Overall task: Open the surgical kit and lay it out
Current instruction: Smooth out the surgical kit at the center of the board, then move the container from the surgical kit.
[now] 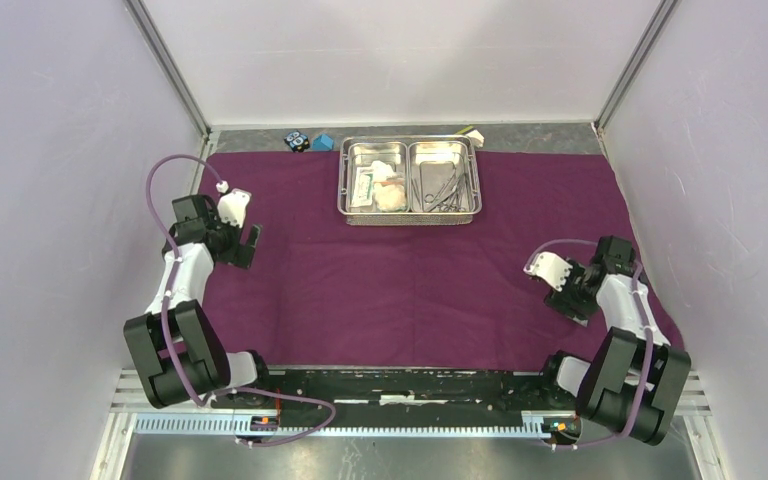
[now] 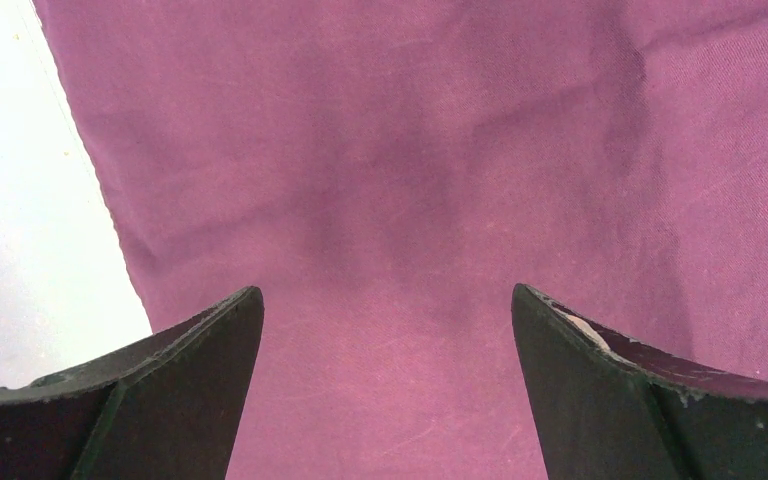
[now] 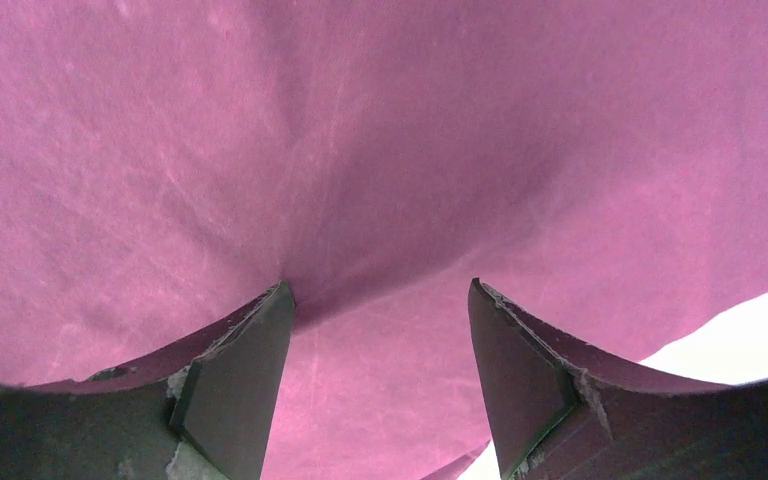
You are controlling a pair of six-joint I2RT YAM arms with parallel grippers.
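The dark-purple cloth wrap (image 1: 400,280) lies spread flat over the table. The shiny two-compartment steel tray (image 1: 409,145) stands on it at the far middle. Its left compartment holds a flat white packet (image 1: 364,184) and white gauze wads (image 1: 391,193). Its right compartment holds slim steel clamps and tweezers (image 1: 442,187). My left gripper (image 1: 251,243) is open and empty just above the cloth (image 2: 390,200) near its left edge. My right gripper (image 1: 572,308) is open and empty, low over the cloth (image 3: 380,150) near its right edge.
Small blue and black blocks (image 1: 307,142) sit on the bare table behind the cloth, left of the tray. A small yellow-purple-white block (image 1: 470,131) lies behind the tray. White walls stand close on the left, right and back. A metal rail (image 1: 400,385) runs along the near edge.
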